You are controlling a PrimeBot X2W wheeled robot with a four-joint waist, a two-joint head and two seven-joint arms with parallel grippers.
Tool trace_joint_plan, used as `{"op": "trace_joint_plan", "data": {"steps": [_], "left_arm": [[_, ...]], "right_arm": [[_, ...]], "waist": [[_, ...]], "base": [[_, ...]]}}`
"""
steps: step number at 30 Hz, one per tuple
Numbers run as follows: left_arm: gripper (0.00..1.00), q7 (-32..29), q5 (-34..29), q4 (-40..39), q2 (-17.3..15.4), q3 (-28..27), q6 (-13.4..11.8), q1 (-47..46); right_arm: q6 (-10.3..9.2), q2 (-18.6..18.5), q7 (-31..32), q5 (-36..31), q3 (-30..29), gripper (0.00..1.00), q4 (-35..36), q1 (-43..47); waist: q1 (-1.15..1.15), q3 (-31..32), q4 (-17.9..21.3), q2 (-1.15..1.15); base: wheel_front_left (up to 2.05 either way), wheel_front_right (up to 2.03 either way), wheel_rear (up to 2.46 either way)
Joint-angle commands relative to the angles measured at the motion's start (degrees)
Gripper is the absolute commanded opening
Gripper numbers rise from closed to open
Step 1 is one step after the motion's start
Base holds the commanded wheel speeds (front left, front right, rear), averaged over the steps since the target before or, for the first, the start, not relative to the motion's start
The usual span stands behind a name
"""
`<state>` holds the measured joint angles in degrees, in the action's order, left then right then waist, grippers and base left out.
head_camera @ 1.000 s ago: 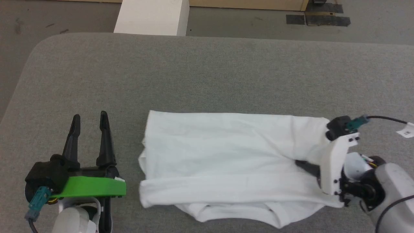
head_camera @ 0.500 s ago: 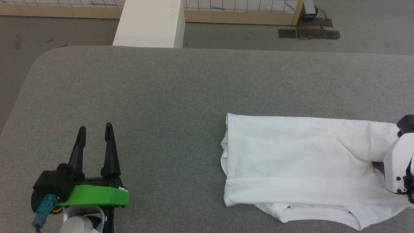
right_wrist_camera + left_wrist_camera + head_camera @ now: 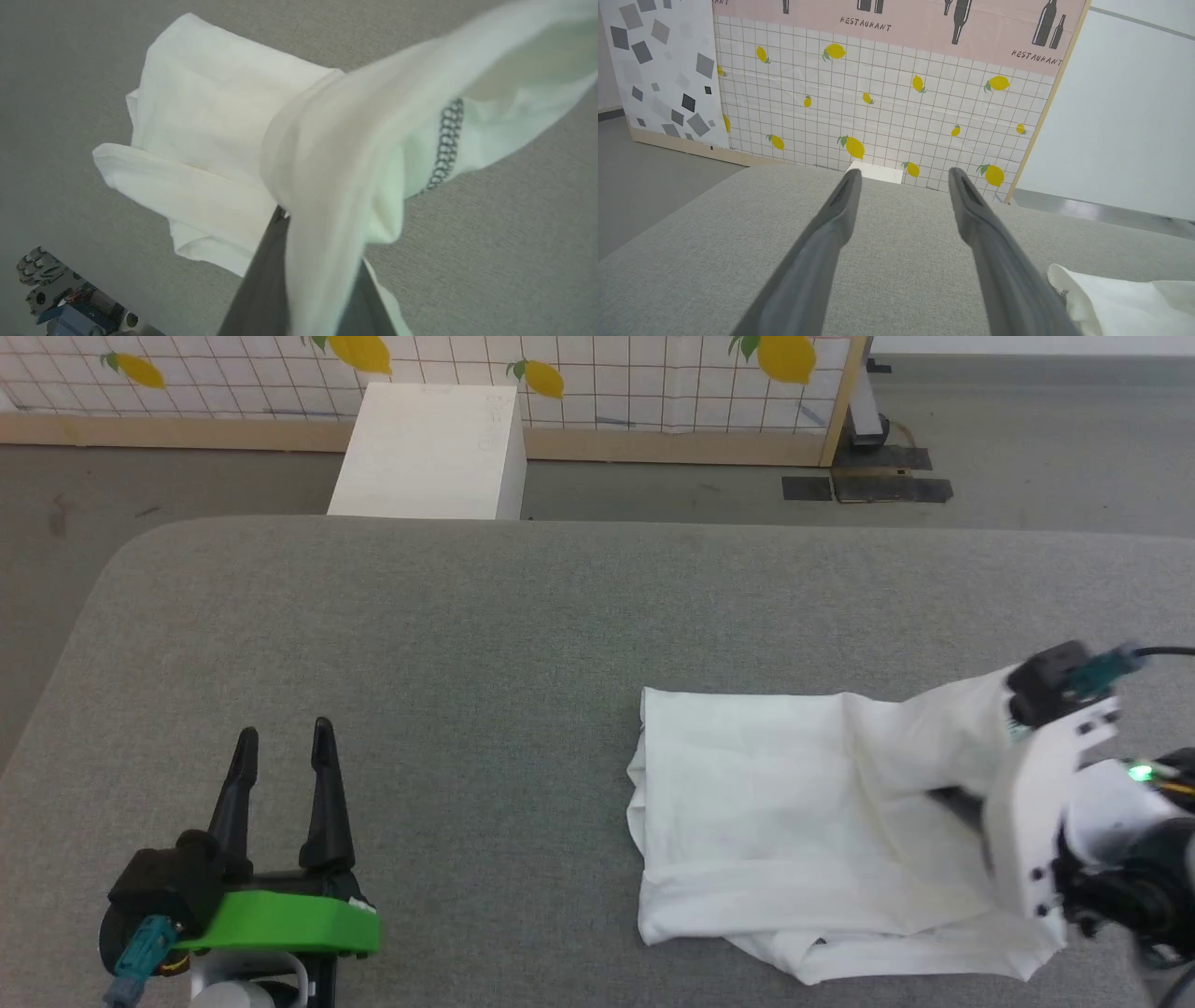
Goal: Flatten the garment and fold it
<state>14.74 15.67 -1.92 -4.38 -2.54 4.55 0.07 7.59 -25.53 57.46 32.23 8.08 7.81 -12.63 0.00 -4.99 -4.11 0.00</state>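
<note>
The garment (image 3: 794, 821) is laid partly folded on the near right part of the grey table (image 3: 467, 616). Its right end is raised off the surface, clenched between the fingers of the right gripper (image 3: 957, 798). The left gripper (image 3: 286, 730) is held spread and empty over the near left, well apart from the cloth.

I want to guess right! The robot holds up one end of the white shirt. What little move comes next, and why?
Probably carry the lifted end leftward over the garment and lay it down as a fold. The right pincer is shut on that raised end, the rest lies flat on the table, and the left pincer sits open, apart from the cloth.
</note>
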Motion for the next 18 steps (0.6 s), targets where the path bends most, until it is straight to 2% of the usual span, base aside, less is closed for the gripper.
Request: {"op": "trace_joint_plan", "data": {"steps": [1,9,18], "left_arm": [[1.0,0.3,-0.4,0.2,0.2,0.3,0.5,0.6],[1.0,0.3,-0.2,0.2,0.5,1.3,1.0,0.0],[1.0,0.3,0.2,0.3,0.8,1.7,1.2,-0.4]], "right_arm": [[-0.1,1.8,-0.4,0.1,1.5,0.0,-0.3,-0.5],[-0.1,9.1,-4.9,-1.3,8.2,0.0,-8.2,-5.2],[-0.1,12.3,-10.1,-3.5,12.4,0.0,-18.8,-11.2]], "waist": [[0.0,0.0,-0.3,0.0],[0.0,-1.7,-2.9,0.0],[0.0,-4.3,-5.7,0.0]], "base": [[0.0,0.0,0.0],[0.0,0.0,0.0],[0.0,0.0,0.0]]}}
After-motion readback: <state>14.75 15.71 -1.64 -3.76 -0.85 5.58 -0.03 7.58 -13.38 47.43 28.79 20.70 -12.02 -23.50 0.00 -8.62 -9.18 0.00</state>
